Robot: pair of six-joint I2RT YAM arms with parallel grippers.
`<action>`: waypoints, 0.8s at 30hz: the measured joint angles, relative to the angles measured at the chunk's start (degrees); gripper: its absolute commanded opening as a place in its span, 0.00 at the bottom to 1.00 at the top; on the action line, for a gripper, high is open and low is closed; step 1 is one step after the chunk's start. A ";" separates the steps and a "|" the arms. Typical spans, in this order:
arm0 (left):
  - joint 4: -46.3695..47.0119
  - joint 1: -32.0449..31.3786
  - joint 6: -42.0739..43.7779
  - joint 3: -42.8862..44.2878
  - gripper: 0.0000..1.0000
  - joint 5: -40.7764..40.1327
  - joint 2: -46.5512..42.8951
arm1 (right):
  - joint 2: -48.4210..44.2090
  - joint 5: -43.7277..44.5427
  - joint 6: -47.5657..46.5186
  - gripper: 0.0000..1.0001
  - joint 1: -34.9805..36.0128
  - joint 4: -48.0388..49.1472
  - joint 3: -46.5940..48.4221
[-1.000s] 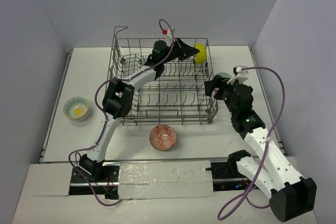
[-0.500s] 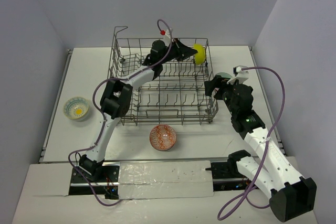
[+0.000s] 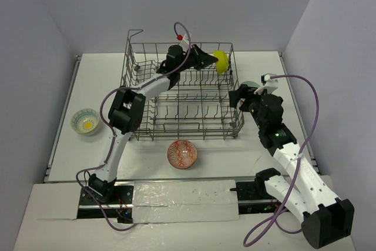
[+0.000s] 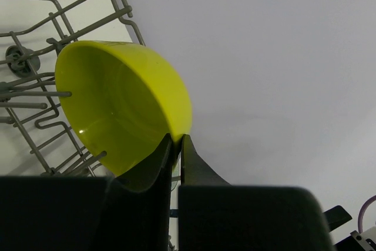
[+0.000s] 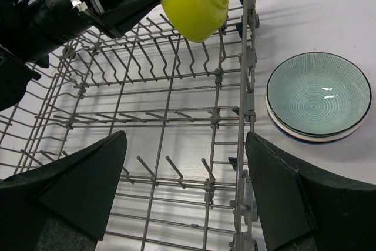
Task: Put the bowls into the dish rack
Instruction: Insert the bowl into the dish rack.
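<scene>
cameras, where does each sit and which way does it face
top external: above and behind the bases, looking down at the dish rack; both arms show.
left wrist: on the left arm, looking along the left claw, shut on the lime bowl.
right wrist: on the right arm, looking down at the rack's right side and a teal bowl; the open right claw frames it.
shared: all three see the lime bowl.

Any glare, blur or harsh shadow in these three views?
Top external: even, soft light, sharp. Left wrist: the left pincer is a dark, soft-edged mass near the lens; the lime bowl is crisp with one small glint. Right wrist: white glare streaks on that bowl and glints on the teal bowl; the right pincer's fingers are dark.
</scene>
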 measured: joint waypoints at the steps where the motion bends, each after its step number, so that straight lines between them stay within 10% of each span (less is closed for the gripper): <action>1: -0.37 0.04 0.22 -0.24 0.01 -0.04 -0.22 | 0.00 -0.02 0.00 0.89 0.00 0.00 0.00; 24: -3.80 0.50 3.54 -3.63 0.16 -0.85 -2.75 | 0.02 -0.02 -0.02 0.89 0.00 0.00 -0.04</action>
